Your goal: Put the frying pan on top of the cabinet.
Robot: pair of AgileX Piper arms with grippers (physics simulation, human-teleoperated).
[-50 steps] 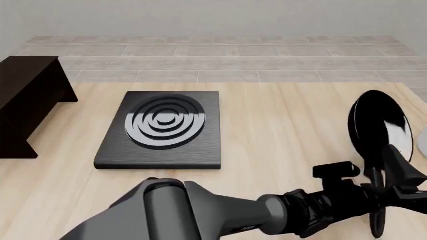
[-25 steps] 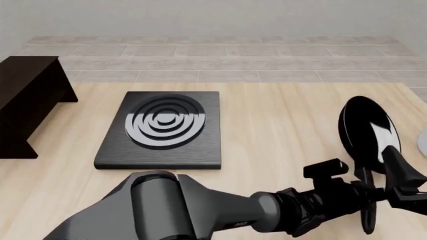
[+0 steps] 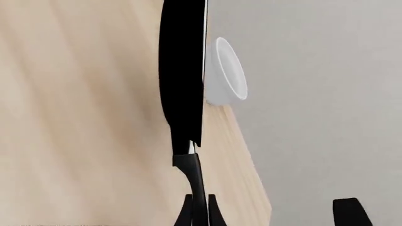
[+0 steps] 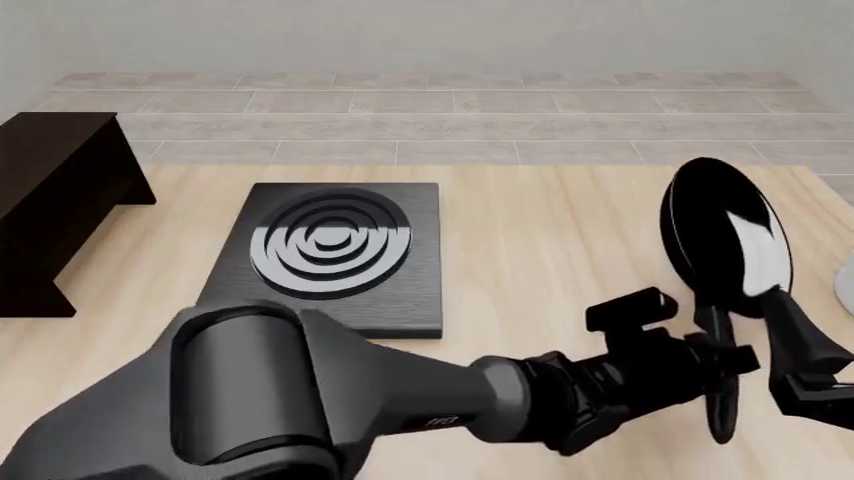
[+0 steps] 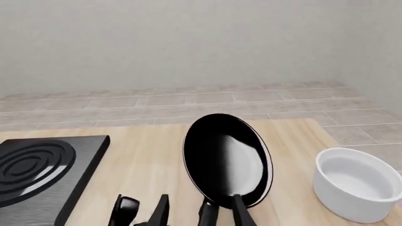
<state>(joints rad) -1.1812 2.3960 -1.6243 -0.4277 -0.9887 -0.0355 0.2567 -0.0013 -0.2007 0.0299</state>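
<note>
The frying pan is glossy black and stands tilted up on its edge above the table's right side, with its handle pointing down toward me. My left gripper reaches across from the left and is shut on the handle. In the left wrist view the pan shows edge-on, with the handle between the fingers. My right gripper is open, just right of the handle and apart from it. The right wrist view shows the pan head-on. The dark brown cabinet stands at the far left.
A square black stove plate with silver rings lies left of centre, between the pan and the cabinet. A white bowl stands at the table's right edge, close beside the pan. A tiled floor lies beyond the table's far edge.
My left gripper has carried the pan a little to the left, away from the right gripper and the bowl. The right gripper has hardly moved.
</note>
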